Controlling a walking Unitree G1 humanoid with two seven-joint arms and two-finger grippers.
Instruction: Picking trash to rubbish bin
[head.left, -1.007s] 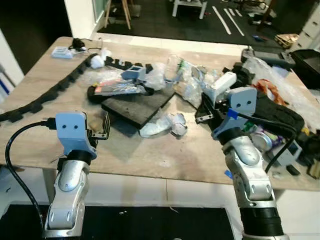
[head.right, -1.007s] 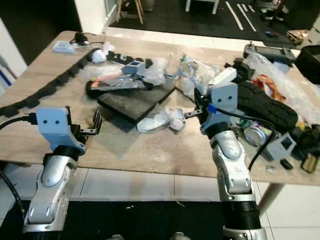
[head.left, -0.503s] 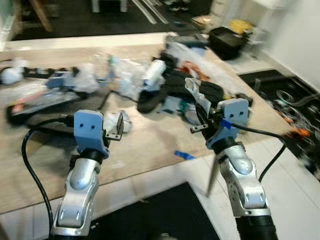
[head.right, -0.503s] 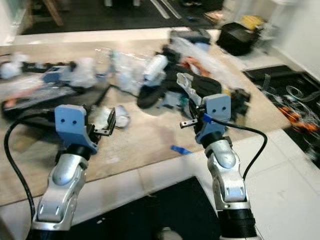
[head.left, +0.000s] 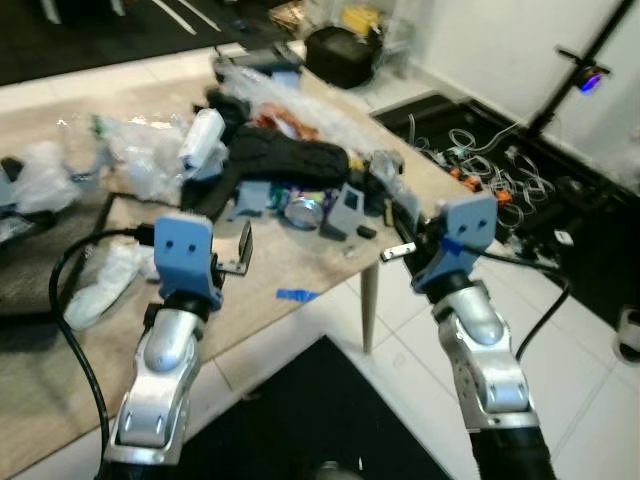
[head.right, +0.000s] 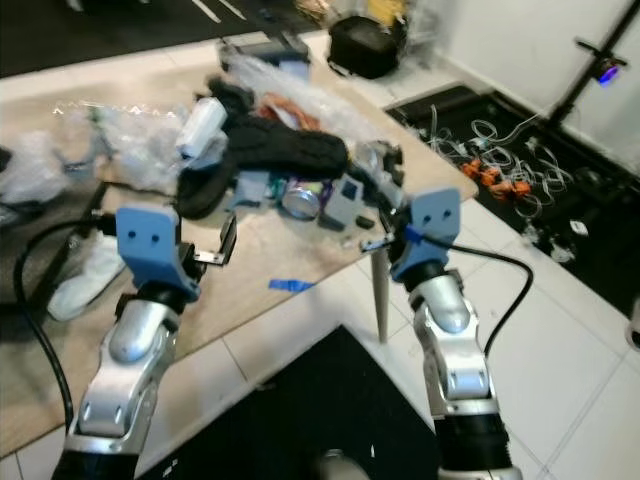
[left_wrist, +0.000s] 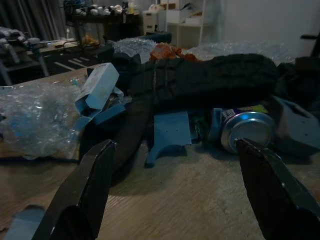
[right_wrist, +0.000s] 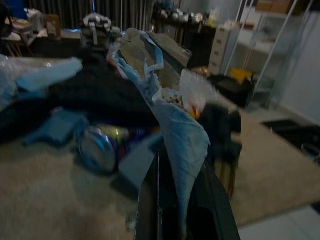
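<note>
A: How does the wrapper (right_wrist: 170, 105) look?
B: Crumpled, pale blue, torn open on top. The right gripper (right_wrist: 182, 220) has its jaws clamped on it, near the table's front edge.
A: And the left gripper (left_wrist: 175, 195)?
B: Jaws wide apart, empty. The wrapper's print is too blurred to read.

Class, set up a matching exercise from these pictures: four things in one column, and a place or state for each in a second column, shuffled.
Things:
1. left pincer
2. right pincer
3. drink can
4. blue tape scrap

States:
A. lying on its side among clutter
B. flat on bare tabletop near the edge
C. open, holding nothing
D. shut on a crumpled wrapper

Pairs: 1-C, 2-D, 3-A, 4-B
</note>
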